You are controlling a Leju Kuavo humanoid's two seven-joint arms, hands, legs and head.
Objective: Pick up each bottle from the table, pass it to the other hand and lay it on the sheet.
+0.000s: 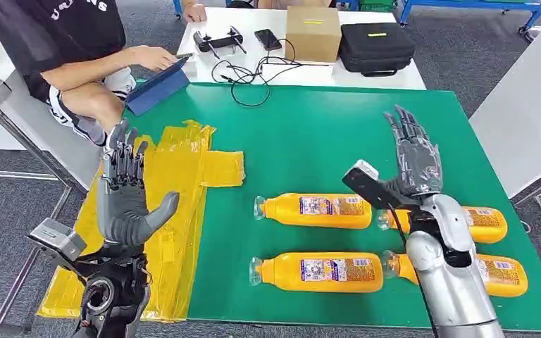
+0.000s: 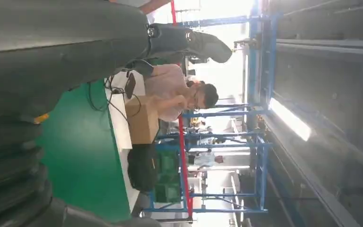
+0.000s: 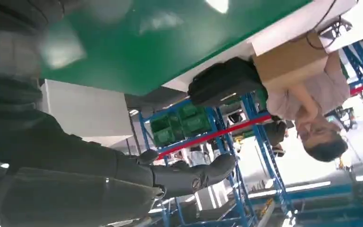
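Green covering is seen over the table (image 1: 310, 134), and four orange bottles (image 1: 318, 210) are laid on their sides in two rows towards the near right corner, caps pointing to the left edge. The two left bottles, one at (image 1: 320, 272), are fully exposed. The two right bottles, at (image 1: 484, 224) and (image 1: 501, 274), are partly hidden behind the right arm.

A yellow sheet (image 1: 183, 165) is spread along the left edge of the table, crumpled in places; no bottle is laid on it.

The left hand (image 1: 123, 193) is held upright above the yellow sheet near the near left corner. Its fingers (image 1: 120, 151) are extended and slightly apart, the thumb is set out to the side, and nothing is held or touched.

The right hand (image 1: 414, 156) is raised above the table beyond the right-hand bottles, palm turned away. Its fingers (image 1: 403, 127) are straight and spread, and nothing is gripped. In the right wrist view the thumb (image 3: 194, 176) is seen extended in free air, clear of any object.

A white table (image 1: 253, 74) is butted against the far edge; a cardboard box (image 1: 313, 32), a black case (image 1: 376, 48), a phone (image 1: 268, 39) and cables (image 1: 253, 70) are carried on it. A seated person (image 1: 77, 56) is placed at the far left corner, one hand resting on a blue tablet (image 1: 156, 86).
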